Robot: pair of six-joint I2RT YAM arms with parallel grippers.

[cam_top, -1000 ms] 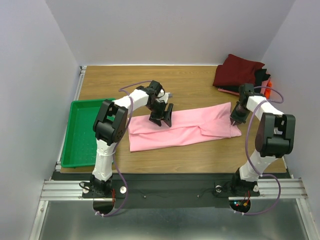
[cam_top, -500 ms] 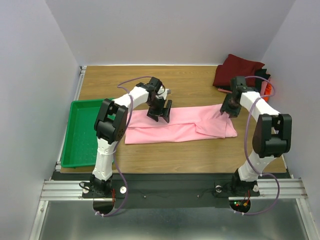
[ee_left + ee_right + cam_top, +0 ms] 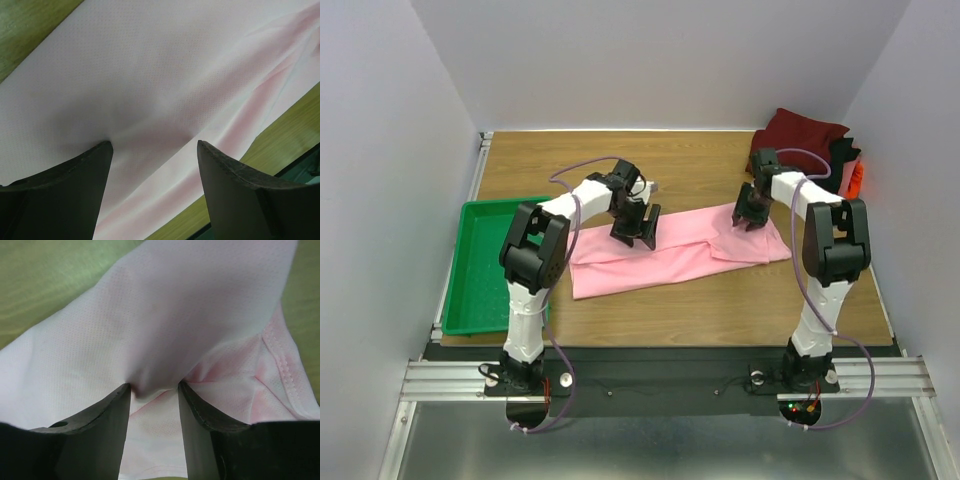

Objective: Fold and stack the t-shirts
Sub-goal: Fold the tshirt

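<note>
1. While the left gripper (image 3: 638, 232) stands wide open, pressing the middle of the light pink cloth t-shirt (image 3: 670, 262) onto the wooden table (image 3: 720, 310), the right gripper (image 3: 748, 218) has swung inward from the shirt's right end, sliding over the cloth, the flap staying about where it was; the shirt lies near the folded dark red and black t-shirts (image 3: 800, 138) in the far right corner.
2. Left wrist: both fingers are spread, tips resting on smooth pink cloth; nothing is held.
3. Right wrist: the jaws, shut a second ago, stand partly apart, cloth puckered between them; the flap looks released, so further folding likely remains before stacking.
</note>
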